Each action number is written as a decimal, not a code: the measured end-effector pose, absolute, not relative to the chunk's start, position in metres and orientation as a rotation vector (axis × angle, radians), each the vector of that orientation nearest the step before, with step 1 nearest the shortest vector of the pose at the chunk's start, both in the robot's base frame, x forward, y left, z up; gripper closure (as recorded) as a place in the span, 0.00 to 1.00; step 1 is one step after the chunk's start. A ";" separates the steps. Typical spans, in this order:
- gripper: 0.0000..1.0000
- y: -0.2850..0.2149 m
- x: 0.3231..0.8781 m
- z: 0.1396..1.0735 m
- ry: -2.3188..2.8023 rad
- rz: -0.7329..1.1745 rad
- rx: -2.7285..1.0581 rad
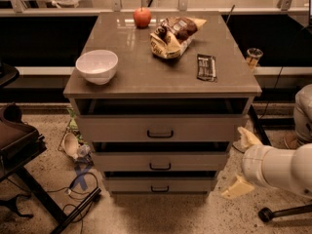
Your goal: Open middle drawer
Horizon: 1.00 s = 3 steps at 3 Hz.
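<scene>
The middle drawer (pixel 195 162) is the second of three grey-beige fronts in the cabinet, with a small dark bar handle (pixel 160 166) at its centre. Its front stands roughly level with the fronts above and below, and a dark gap shows above it. My gripper (pixel 243 163) is at the right of the cabinet, level with the middle drawer and beside its right end. It is open and empty, with one tan fingertip (pixel 248 137) up and the other low, and it touches nothing.
On the cabinet top (pixel 146 72) stand a white bowl (pixel 97 66), a red apple (pixel 142 17), a snack bag (pixel 171 35) and a dark bar wrapper (pixel 206 67). A dark chair (pixel 19 145) and cables are on the floor at left. A cup (pixel 254 56) stands at the right.
</scene>
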<state>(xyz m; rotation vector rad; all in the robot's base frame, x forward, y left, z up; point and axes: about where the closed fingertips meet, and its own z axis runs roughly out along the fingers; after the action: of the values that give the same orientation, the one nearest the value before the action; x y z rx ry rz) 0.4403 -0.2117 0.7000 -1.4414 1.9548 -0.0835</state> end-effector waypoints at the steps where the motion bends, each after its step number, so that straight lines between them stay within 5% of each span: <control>1: 0.00 -0.204 0.460 0.651 1.969 -0.036 -1.444; 3: 0.00 -0.174 0.482 0.540 1.938 0.189 -1.374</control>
<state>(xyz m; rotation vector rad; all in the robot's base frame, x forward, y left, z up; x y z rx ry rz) 0.4824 -0.1741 0.5397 -1.3745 1.9383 0.1894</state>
